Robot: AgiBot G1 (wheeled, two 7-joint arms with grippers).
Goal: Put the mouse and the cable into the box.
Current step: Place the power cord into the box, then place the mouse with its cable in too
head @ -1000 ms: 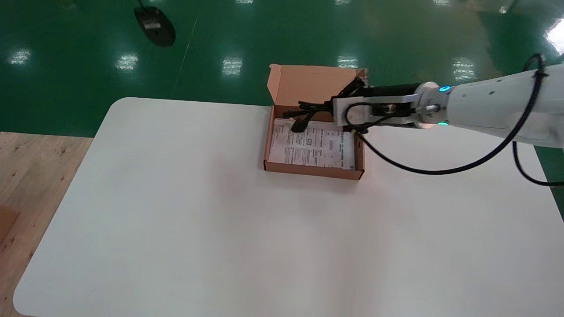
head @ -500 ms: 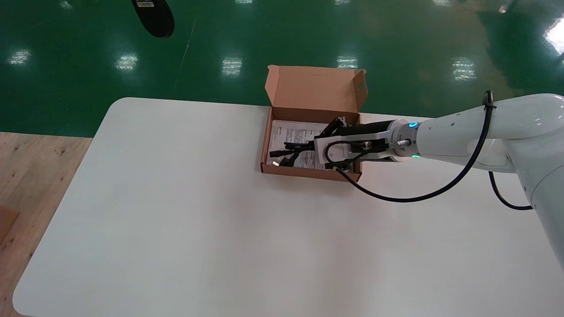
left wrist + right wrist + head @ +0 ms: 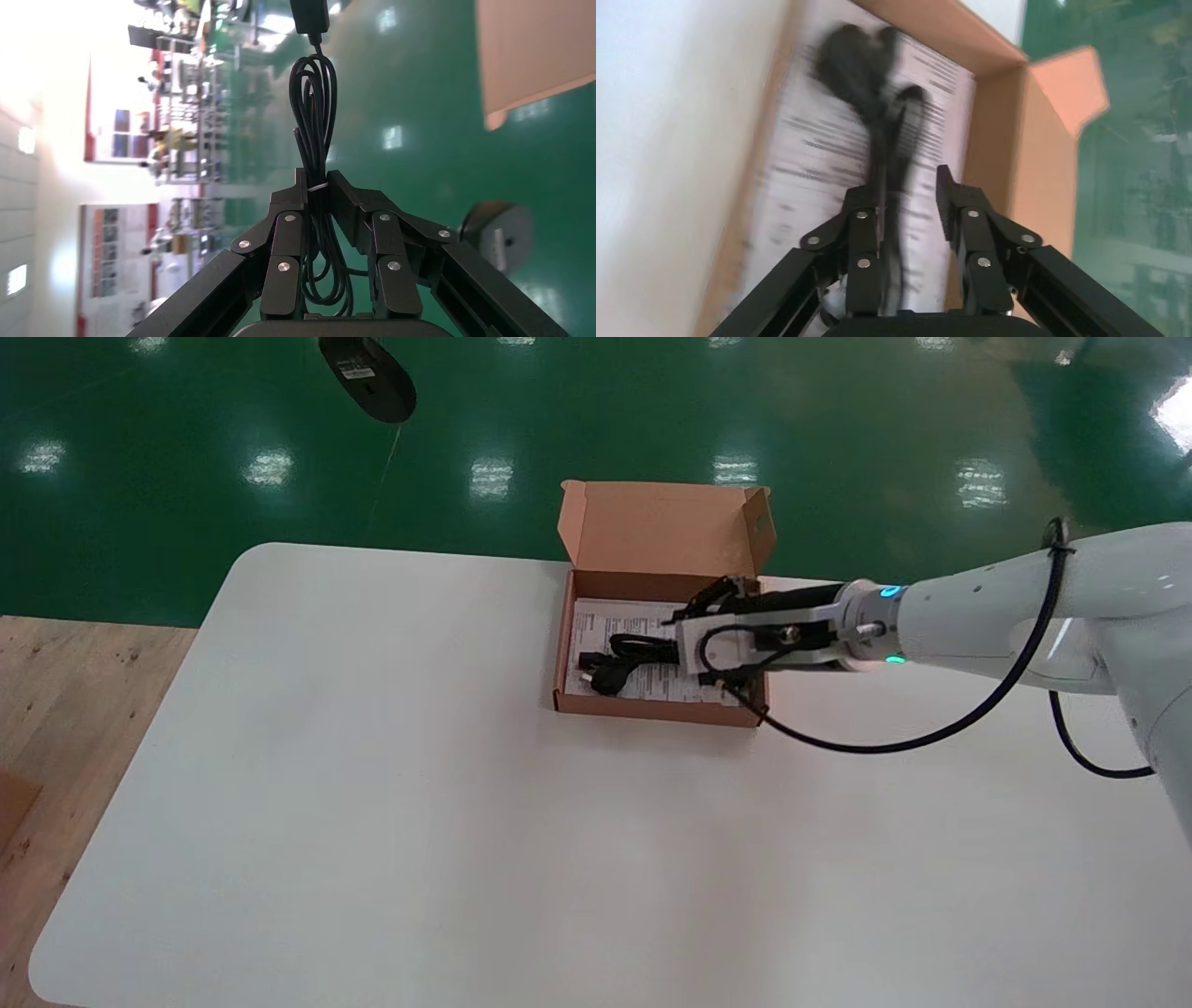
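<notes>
Right gripper [image 3: 905,184], seemingly parted, over boxed cable [image 3: 629,652]; left gripper [image 3: 318,184] clamps mouse cord [image 3: 315,105].

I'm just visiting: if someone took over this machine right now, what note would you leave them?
Right gripper: open, over the brown cardboard box, at the black bundled cable.
Left gripper: shut on the bundled cord of the black computer mouse, which hangs in the air, away from the box.
Done: the cable lies in the box on the printed sheet.
Left: draw the right arm back, lower the mouse into the box.
</notes>
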